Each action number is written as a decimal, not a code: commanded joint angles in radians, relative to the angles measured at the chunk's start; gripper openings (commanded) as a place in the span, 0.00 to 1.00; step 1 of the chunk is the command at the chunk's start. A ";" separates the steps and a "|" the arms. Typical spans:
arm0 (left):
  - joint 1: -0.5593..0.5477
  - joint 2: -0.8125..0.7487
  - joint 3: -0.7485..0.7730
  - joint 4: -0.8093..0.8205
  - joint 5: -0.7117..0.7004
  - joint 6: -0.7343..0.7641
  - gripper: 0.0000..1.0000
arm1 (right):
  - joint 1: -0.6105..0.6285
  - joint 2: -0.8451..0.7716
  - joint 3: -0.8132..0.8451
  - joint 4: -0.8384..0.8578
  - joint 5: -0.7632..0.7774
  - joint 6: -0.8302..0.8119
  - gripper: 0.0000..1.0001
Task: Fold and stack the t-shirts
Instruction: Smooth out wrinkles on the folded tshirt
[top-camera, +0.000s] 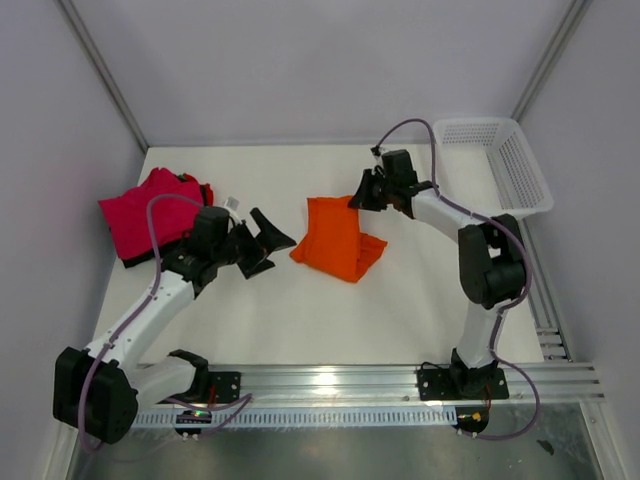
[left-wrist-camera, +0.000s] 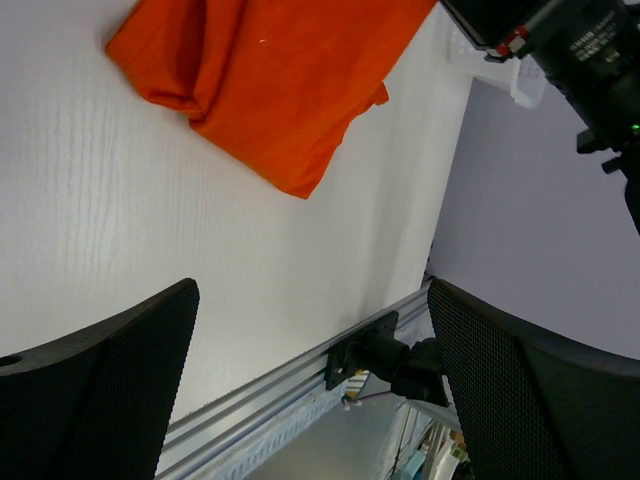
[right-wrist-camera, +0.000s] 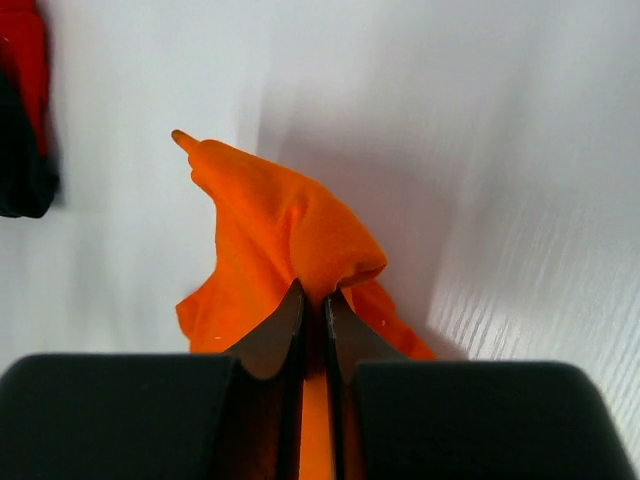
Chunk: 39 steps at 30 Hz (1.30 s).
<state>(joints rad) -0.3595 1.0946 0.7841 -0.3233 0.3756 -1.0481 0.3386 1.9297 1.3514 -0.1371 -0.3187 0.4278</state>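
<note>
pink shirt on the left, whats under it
A strip of black cloth shows under the pink shirt along its near edge and at its far right corner. The rest is covered, so how it is folded cannot be seen.
</note>
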 joint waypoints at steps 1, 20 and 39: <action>-0.001 0.017 -0.016 0.072 0.006 -0.006 0.99 | 0.005 -0.136 -0.017 -0.019 0.041 -0.020 0.06; -0.001 0.145 -0.002 0.187 0.039 -0.021 0.99 | 0.027 -0.518 -0.237 -0.160 0.187 0.065 0.06; -0.001 0.133 0.023 0.133 0.045 -0.007 0.99 | 0.030 -0.482 -0.333 -0.098 0.240 0.146 0.06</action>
<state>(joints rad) -0.3595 1.2518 0.7727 -0.1905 0.4133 -1.0687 0.3645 1.4364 1.0088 -0.2928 -0.1055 0.5560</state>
